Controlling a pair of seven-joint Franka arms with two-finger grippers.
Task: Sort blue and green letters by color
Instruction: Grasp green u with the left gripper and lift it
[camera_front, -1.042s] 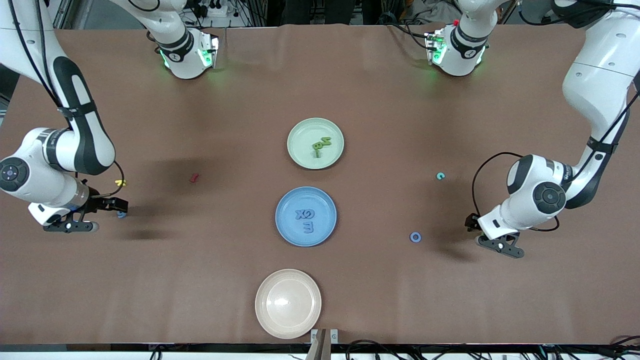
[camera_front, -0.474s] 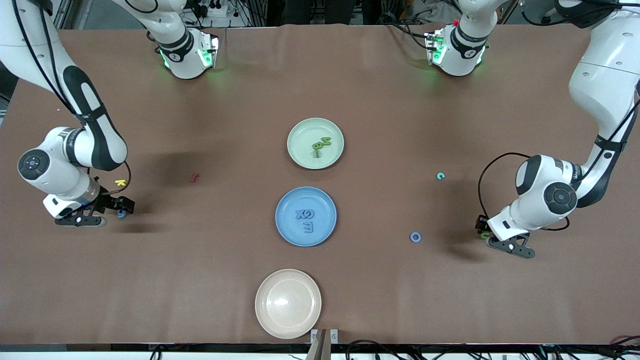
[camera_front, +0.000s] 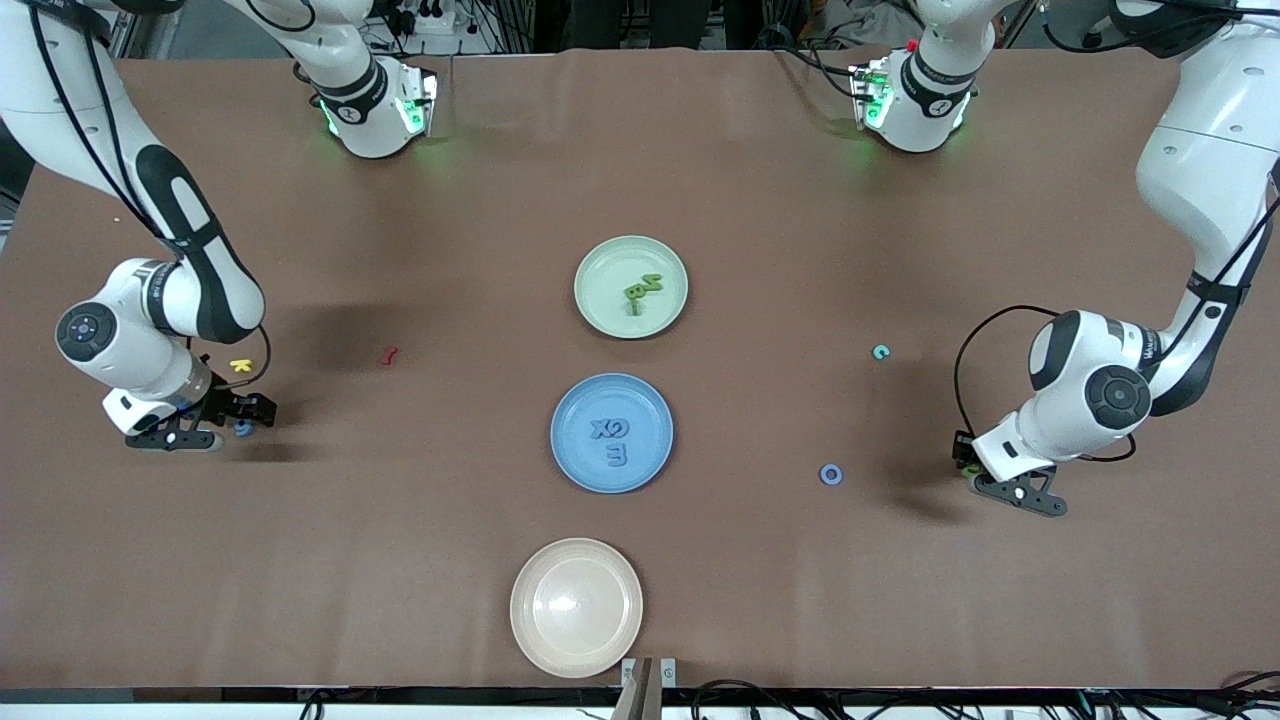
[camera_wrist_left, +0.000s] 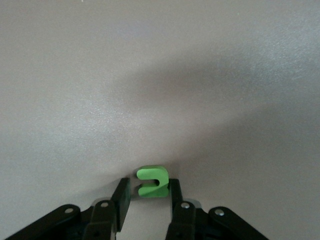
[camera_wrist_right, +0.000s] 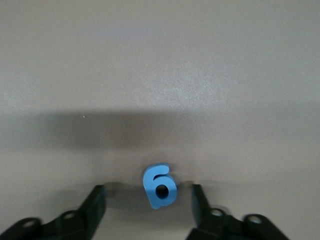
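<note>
My left gripper (camera_front: 968, 470) is down at the table near the left arm's end, its fingers (camera_wrist_left: 175, 192) close on either side of a green u-shaped letter (camera_wrist_left: 152, 181). One finger touches the letter and the other stands a small gap off it. My right gripper (camera_front: 240, 420) is low at the right arm's end, open wide around a blue 9 (camera_wrist_right: 159, 186) lying flat on the table. A green plate (camera_front: 600, 262) holds green letters (camera_front: 643, 287). A blue plate (camera_front: 575, 400) holds blue letters (camera_front: 612, 430). A blue O (camera_front: 830, 474) lies loose.
A beige plate (camera_front: 576, 607) sits nearest the front camera. A yellow K (camera_front: 240, 365) lies just beside the right gripper, and a dark red piece (camera_front: 389, 354) lies between it and the plates. A small teal piece (camera_front: 880, 351) lies farther from the camera than the blue O.
The left gripper has shifted toward its end of the table and its fingers have narrowed round the green letter. The right gripper has settled around the blue 9.
</note>
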